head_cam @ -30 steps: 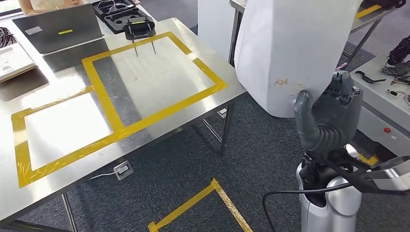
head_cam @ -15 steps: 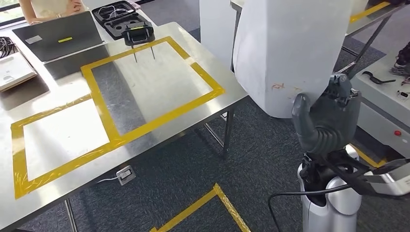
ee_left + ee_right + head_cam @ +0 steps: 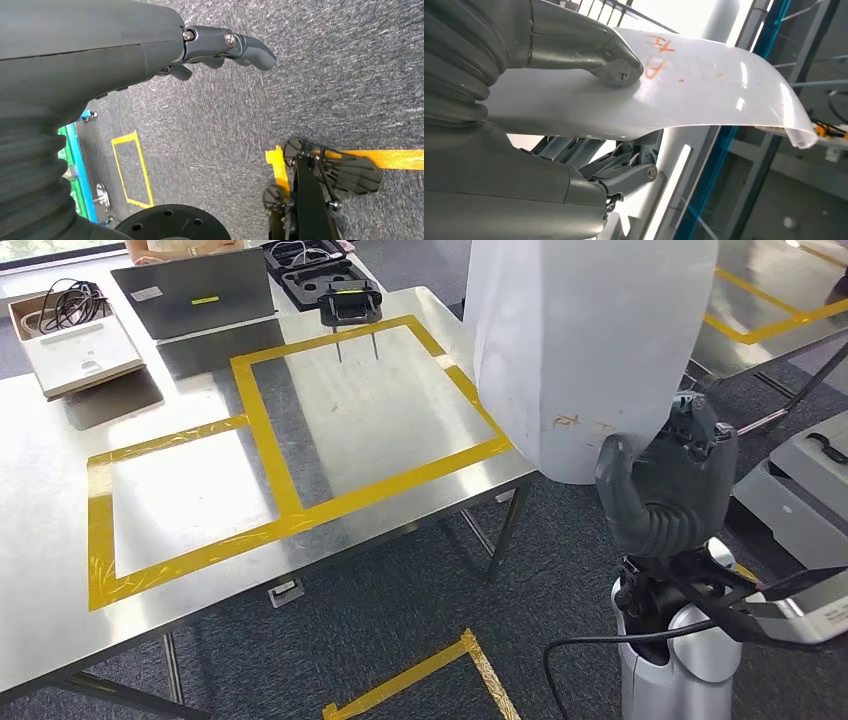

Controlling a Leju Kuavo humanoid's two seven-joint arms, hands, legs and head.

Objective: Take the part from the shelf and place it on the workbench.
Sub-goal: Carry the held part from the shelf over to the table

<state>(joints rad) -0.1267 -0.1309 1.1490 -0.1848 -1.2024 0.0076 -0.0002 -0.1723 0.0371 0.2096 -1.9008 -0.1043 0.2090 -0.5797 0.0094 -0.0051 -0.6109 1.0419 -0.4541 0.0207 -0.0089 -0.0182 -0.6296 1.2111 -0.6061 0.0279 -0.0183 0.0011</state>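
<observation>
The part is a large curved white panel with orange marks near its lower edge, held upright at the right of the head view. My right hand grips its lower edge. In the right wrist view the thumb presses on one face of the white panel and the fingers clamp the other face. The steel workbench, marked with yellow tape rectangles, lies to the left of the panel. My left hand hangs over the grey carpet with its fingers close together and nothing in it.
A black tool with two prongs stands at the far edge of the taped area. A laptop, a black case and a box with cables sit at the back. A second steel table stands at the right.
The camera has turned, so the workbench has shifted right and sits more centred in the picture. My right hand keeps the same grip on the white panel.
</observation>
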